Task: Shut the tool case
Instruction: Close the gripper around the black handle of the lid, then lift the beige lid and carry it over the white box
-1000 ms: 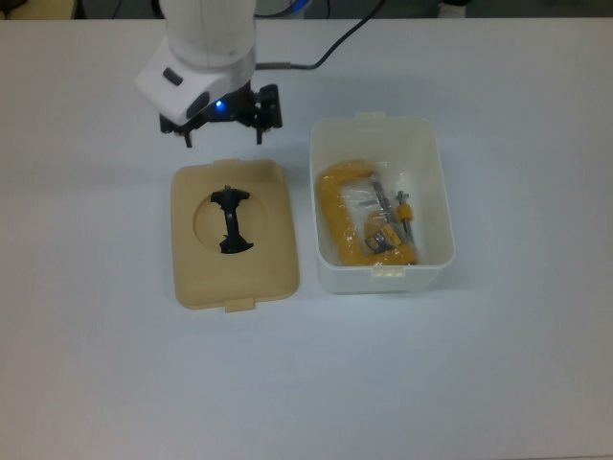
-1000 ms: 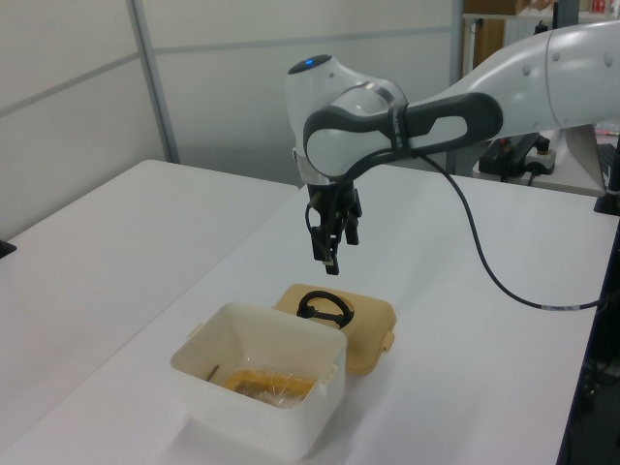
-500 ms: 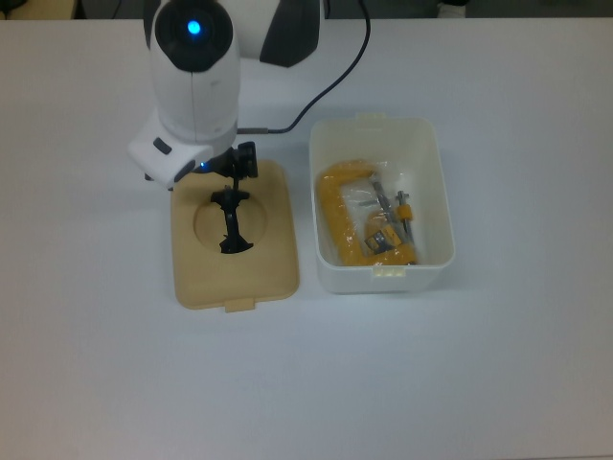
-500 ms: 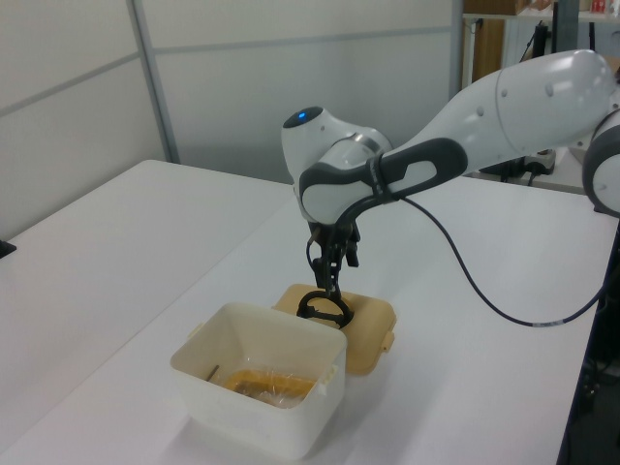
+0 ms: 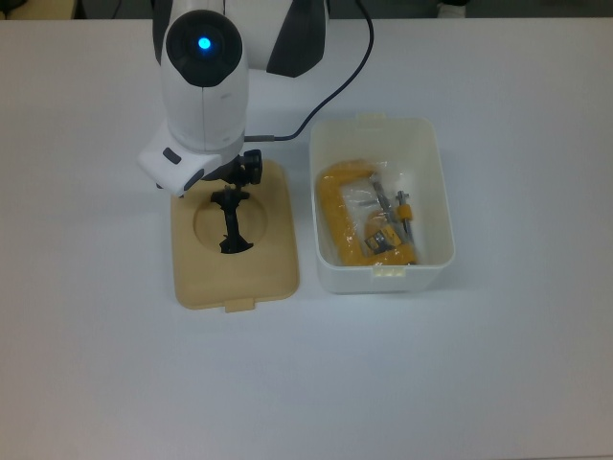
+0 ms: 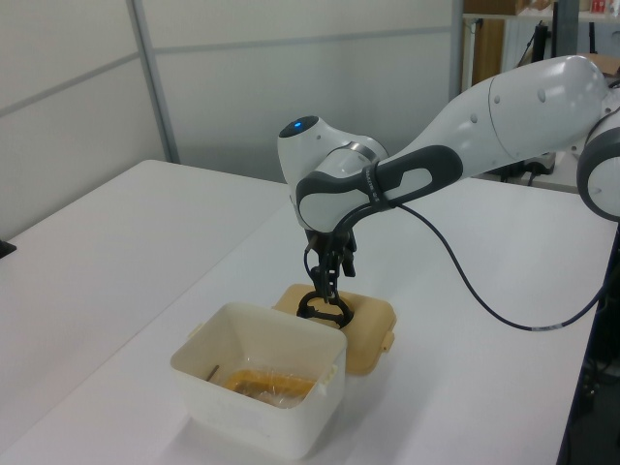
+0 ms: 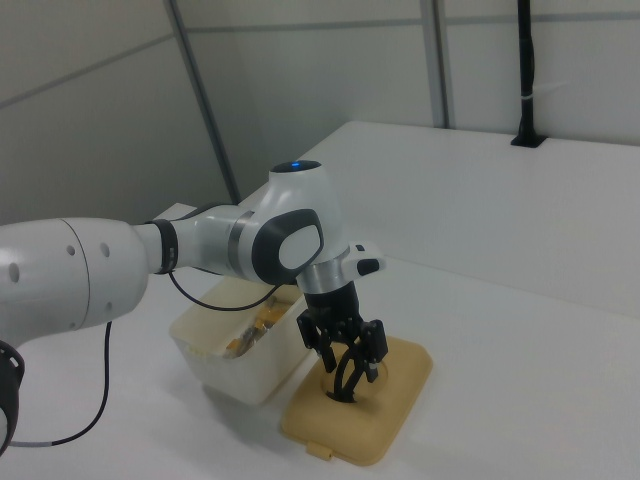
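- The white box (image 5: 383, 206) of the tool case sat open on the white counter (image 5: 479, 364), its long axis running from the top view's upper edge toward the lower edge, clip tabs at both short ends.
- Inside the box lay a yellow clamp (image 5: 347, 222) in a clear bag.
- The beige lid (image 5: 235, 259) lay flat just beside the box, on the top view's left, apart from it, long axis parallel to the box's and recess facing up.
- A black handle (image 5: 231, 222) stood in the lid's round recess, its length along the lid's long axis.
- The pincer (image 7: 346, 352) pointed down at the handle's far end, fingers (image 7: 372, 340) spread on either side of it, not clamped.
- A black cable (image 6: 465, 281) hung from the arm.
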`<action>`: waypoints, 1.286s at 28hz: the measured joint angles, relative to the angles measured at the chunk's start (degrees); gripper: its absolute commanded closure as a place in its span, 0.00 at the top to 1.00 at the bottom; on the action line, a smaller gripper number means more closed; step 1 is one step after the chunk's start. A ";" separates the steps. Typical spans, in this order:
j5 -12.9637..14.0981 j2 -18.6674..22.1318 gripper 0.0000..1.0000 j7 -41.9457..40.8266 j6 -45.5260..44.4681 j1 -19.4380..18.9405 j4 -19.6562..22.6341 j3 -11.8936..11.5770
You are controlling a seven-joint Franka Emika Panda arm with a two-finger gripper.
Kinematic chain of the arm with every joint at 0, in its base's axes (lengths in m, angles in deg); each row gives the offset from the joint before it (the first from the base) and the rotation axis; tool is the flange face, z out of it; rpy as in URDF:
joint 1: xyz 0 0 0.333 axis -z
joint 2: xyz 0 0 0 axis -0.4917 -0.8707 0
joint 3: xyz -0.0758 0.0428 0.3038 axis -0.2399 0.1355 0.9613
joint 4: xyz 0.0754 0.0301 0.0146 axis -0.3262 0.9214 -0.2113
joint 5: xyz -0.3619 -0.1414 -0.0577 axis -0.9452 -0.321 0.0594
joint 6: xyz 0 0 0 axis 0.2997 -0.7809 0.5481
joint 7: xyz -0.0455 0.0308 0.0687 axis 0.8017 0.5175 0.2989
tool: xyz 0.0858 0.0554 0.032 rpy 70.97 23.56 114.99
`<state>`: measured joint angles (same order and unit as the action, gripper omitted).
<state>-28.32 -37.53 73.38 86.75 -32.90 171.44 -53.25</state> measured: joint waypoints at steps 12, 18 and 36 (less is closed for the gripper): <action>0.05 -0.45 0.05 0.00 1.87 -0.61 0.02 1.08; 0.06 -1.07 0.00 0.00 2.33 -0.61 0.01 1.33; 0.06 2.90 0.00 0.07 -3.50 2.76 -4.32 0.38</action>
<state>-28.26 -34.63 73.46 83.25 -30.15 167.12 -52.86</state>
